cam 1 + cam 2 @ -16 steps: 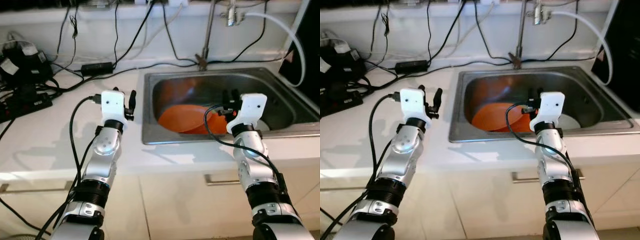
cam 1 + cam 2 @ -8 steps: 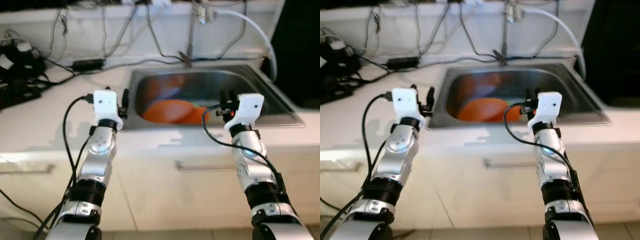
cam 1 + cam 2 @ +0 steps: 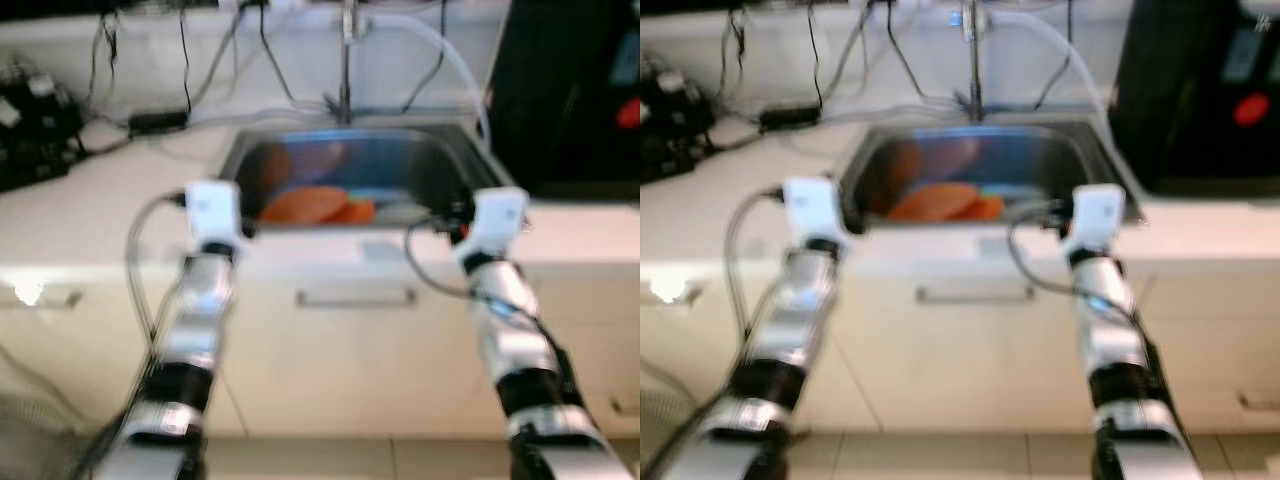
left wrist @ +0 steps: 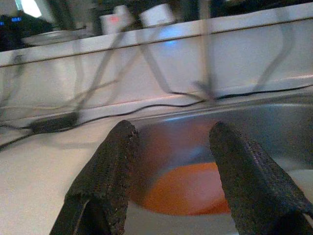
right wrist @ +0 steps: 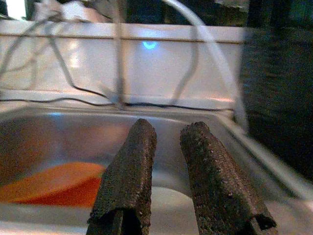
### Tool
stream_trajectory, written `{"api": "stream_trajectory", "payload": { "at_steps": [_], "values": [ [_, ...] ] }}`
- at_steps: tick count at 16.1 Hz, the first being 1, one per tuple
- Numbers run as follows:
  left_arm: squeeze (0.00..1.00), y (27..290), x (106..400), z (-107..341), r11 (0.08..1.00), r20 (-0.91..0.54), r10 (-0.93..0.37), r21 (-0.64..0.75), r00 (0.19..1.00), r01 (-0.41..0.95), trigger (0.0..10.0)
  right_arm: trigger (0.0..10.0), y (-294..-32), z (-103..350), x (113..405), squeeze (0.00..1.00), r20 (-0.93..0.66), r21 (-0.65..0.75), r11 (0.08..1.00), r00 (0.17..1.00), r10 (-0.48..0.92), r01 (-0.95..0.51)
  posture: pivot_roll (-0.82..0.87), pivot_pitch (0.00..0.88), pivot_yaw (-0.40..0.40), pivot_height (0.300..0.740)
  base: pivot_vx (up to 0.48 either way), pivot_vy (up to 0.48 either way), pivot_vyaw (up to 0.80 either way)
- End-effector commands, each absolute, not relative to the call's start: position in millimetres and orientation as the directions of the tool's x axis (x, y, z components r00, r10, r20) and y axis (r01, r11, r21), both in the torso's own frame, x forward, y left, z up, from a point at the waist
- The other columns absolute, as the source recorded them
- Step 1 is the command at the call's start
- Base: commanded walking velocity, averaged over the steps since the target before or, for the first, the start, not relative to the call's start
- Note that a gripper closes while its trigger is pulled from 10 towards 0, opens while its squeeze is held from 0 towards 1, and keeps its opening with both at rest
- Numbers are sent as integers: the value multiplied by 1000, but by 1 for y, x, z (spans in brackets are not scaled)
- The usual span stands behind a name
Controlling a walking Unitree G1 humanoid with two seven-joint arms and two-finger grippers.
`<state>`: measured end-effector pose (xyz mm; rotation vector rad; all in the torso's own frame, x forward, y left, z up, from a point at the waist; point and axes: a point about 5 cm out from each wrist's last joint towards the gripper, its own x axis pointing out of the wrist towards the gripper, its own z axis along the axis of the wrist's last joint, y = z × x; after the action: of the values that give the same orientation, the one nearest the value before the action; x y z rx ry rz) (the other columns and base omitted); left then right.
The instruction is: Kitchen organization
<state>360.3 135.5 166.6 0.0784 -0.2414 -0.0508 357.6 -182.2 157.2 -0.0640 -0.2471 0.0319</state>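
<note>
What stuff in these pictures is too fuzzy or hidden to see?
- Orange thing in the sink: eye views are blurred and the sink's front rim cuts it off, so its full shape is unclear.
- Tap: cut off by the top edge.
- Black box on the right: blurred; cannot tell what it is.
- Cables on the counter: smeared together.
</note>
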Motion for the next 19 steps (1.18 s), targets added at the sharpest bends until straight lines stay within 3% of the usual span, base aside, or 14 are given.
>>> {"api": "stream_trajectory", "payload": {
  "at_steps": [1,19],
  "values": [
    [0,140,362,170,994,241,-51,103,969,27,10000,10000,-177,162,360,0,253,-73,997,966,55,-37,10,0,67,740,0,-341,0],
    [0,138,363,164,993,217,-69,113,974,46,10000,10000,-174,155,359,0,228,-64,997,972,54,-40,-2,0,64,740,0,-339,0]
  ]
}}
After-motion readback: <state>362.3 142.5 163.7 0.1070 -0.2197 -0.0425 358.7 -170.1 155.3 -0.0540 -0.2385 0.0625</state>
